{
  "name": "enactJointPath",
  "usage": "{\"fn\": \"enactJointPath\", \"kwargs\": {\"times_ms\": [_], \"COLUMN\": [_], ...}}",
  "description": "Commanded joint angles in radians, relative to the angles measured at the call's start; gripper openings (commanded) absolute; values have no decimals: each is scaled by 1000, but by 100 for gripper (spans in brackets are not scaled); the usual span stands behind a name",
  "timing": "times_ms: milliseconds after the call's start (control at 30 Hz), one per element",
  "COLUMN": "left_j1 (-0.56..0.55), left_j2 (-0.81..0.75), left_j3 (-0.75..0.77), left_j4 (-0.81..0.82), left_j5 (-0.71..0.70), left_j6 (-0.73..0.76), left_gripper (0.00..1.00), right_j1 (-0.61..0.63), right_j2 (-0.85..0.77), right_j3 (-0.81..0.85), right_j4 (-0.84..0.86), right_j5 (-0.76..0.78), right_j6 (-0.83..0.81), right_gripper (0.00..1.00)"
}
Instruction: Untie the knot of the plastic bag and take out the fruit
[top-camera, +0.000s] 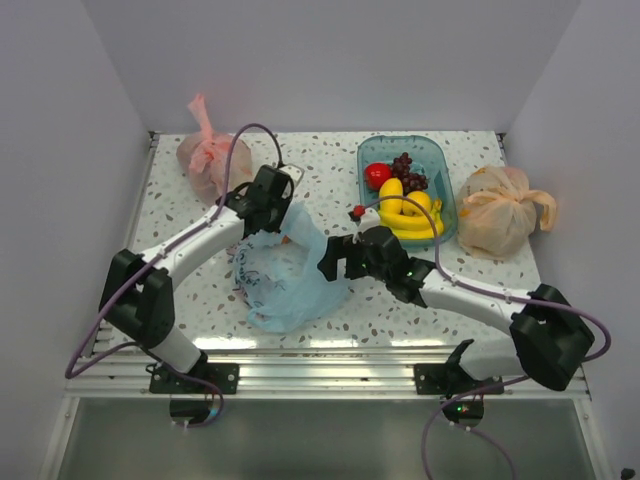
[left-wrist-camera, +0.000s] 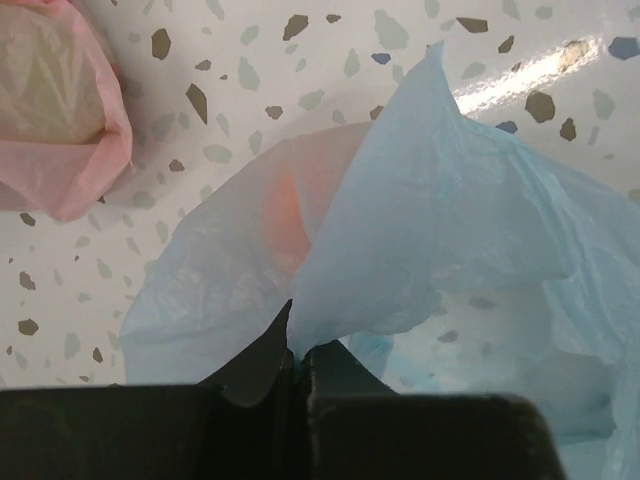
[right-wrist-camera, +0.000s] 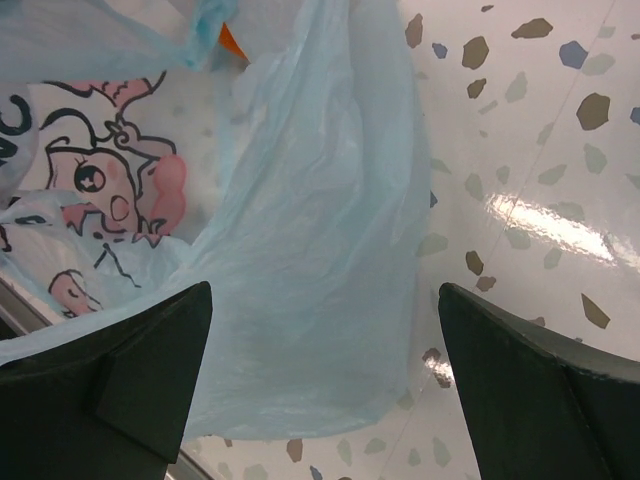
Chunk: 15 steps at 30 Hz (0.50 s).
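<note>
The light blue plastic bag (top-camera: 290, 270) lies crumpled at the table's middle, its printed cartoon side showing in the right wrist view (right-wrist-camera: 300, 200). My left gripper (top-camera: 272, 200) is shut on a fold of the bag's upper edge (left-wrist-camera: 297, 345) and holds it up. An orange shape (left-wrist-camera: 285, 215) shows through the film inside the bag. My right gripper (top-camera: 340, 258) is open, its jaws wide apart over the bag's right side (right-wrist-camera: 322, 288), holding nothing. A red apple (top-camera: 377, 175), dark grapes (top-camera: 408, 172) and a banana bunch (top-camera: 405, 218) lie in a teal tray (top-camera: 432, 152).
A tied pink bag (top-camera: 207, 155) sits at the back left and also shows in the left wrist view (left-wrist-camera: 60, 110). A tied orange bag (top-camera: 500, 210) sits right of the tray. A small red knob on my right gripper's mount shows by the tray's near left corner. White walls enclose the table.
</note>
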Motion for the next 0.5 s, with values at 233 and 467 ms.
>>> {"fn": "enactJointPath", "kwargs": {"times_ms": [233, 467], "left_j1": [-122, -122], "left_j2": [-230, -253], "left_j3": [92, -66], "left_j4": [5, 13], "left_j5": [-53, -103], "left_j6": [-80, -202], "left_gripper": [0, 0], "right_j1": [2, 3], "right_j2": [117, 107], "right_j3": [39, 83], "right_j4": [57, -22], "right_j5": [-26, 11], "right_j6": [-7, -55], "right_gripper": [99, 99]}}
